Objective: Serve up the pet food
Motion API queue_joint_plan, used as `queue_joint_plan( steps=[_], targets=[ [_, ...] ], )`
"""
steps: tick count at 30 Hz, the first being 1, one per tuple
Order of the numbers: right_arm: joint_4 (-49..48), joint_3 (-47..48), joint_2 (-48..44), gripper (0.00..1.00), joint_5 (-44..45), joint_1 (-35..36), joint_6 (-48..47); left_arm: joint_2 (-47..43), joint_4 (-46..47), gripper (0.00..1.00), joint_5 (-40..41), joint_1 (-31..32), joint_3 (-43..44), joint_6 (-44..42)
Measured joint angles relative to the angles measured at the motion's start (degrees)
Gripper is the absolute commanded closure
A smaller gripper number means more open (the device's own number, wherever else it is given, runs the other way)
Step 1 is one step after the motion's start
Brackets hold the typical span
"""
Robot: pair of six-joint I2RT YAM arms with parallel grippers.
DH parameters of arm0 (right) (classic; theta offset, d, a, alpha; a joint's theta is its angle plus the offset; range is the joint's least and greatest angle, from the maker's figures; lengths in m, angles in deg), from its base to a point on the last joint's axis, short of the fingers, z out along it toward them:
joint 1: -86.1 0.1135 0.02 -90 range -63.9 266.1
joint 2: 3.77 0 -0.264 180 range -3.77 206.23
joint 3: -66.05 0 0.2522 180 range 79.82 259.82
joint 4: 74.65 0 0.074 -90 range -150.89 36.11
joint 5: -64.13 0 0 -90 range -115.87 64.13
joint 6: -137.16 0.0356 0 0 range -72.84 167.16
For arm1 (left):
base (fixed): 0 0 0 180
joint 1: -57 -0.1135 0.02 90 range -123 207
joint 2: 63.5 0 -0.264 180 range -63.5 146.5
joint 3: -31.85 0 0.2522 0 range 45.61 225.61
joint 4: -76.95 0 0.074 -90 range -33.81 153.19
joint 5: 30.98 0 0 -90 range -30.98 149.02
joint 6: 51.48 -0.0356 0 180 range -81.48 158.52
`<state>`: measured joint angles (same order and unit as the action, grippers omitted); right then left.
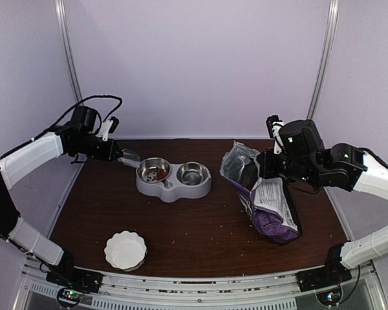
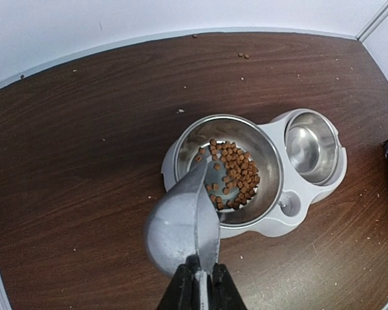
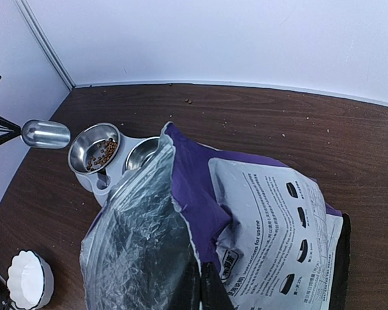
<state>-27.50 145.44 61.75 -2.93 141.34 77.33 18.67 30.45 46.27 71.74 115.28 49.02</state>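
Observation:
The pet food [image 2: 236,174] lies as a small heap of brown kibble in the left steel bowl of a grey double feeder [image 2: 291,223], also seen in the top view, pet food [image 1: 156,173], and in the right wrist view, pet food [image 3: 102,153]. My left gripper [image 2: 201,284] is shut on the handle of a metal scoop [image 2: 181,226], whose mouth reaches over that bowl's near rim; its inside is hidden. In the top view the scoop [image 1: 130,157] hangs just left of the feeder [image 1: 174,190]. My right gripper [image 3: 207,284] is shut on the torn top edge of the purple-and-white bag [image 3: 258,213], holding it open.
The feeder's right bowl [image 1: 192,173] holds nothing. A white fluted dish [image 1: 125,250] stands near the front left edge. The bag [image 1: 271,206] leans at the right of the table. Loose crumbs are scattered over the brown tabletop; walls close the back and sides.

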Motion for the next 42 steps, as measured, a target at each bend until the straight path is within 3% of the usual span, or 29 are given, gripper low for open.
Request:
queue_joint_plan(
  steps=[11,19,31,38,42],
  targets=[
    [-0.15,0.02,0.28,1.0,-0.2,0.0,-0.52,-1.09,-3.76,1.0,2.4,0.76,4.68,-1.84],
    [0.13,1.44,2.62,1.0,-0.63,0.0,-2.01,-11.1,-5.09,1.0,-4.59,2.25,6.8,-1.62],
    [-3.85,1.75,7.74,1.0,-4.55,1.25,-2.56,-16.81,-3.72,1.0,-10.54,19.5,3.61,2.43],
    [-6.23,3.13,13.46,1.0,-5.97,3.67,-1.49,-14.34,5.64,1.0,-12.59,27.74,-5.9,9.44],
    [-6.45,3.98,15.76,1.0,-6.38,4.7,-1.42,-13.7,12.31,1.0,-13.0,29.31,-11.1,14.23]
  ],
)
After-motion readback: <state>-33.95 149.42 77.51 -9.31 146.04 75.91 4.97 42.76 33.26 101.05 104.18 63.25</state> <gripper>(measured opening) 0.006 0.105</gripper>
